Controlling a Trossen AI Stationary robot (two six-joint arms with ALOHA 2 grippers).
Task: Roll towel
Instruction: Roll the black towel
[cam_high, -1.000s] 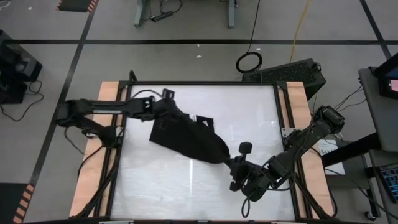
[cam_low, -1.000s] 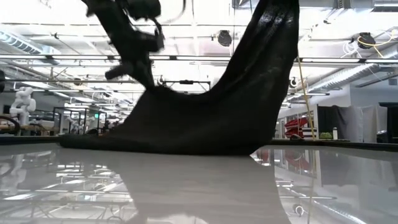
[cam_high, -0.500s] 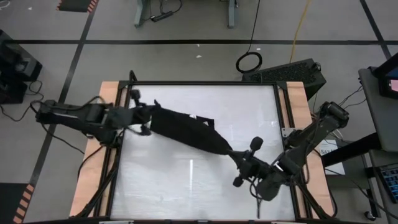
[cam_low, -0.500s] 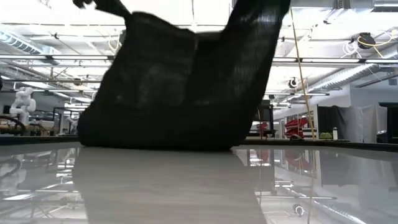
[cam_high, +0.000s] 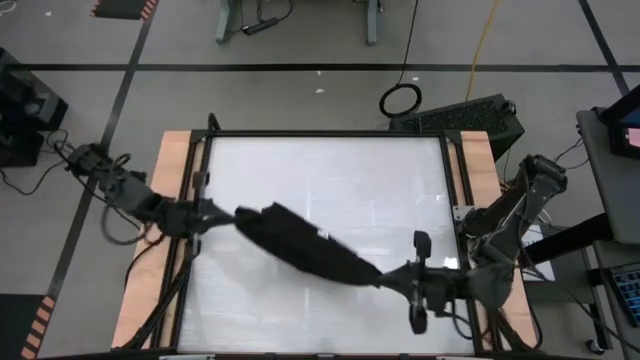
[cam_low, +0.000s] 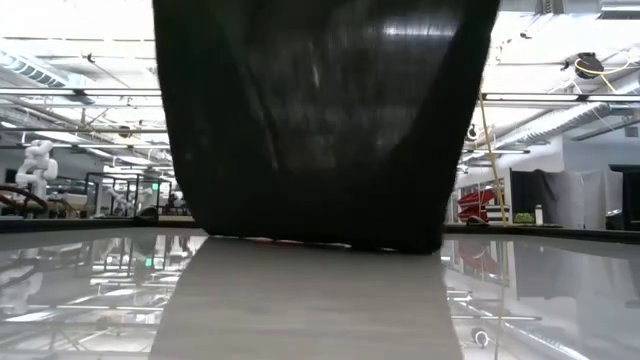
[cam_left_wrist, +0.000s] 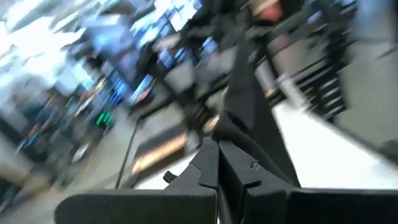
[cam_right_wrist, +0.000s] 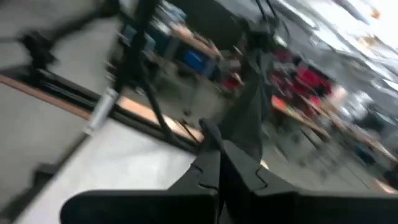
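Your left claw (cam_high: 228, 218) is clamped on one end of the towel (cam_high: 305, 250), near the worktop's (cam_high: 400, 180) left edge; your right claw (cam_high: 392, 280) is clamped on the other end, toward the front right. The towel is stretched between them as a dark diagonal band – in the low view it hangs like a curtain, bottom edge at the worktop.

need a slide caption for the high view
Both arms hold the black towel stretched diagonally over the table, left gripper and right gripper each shut on an end.
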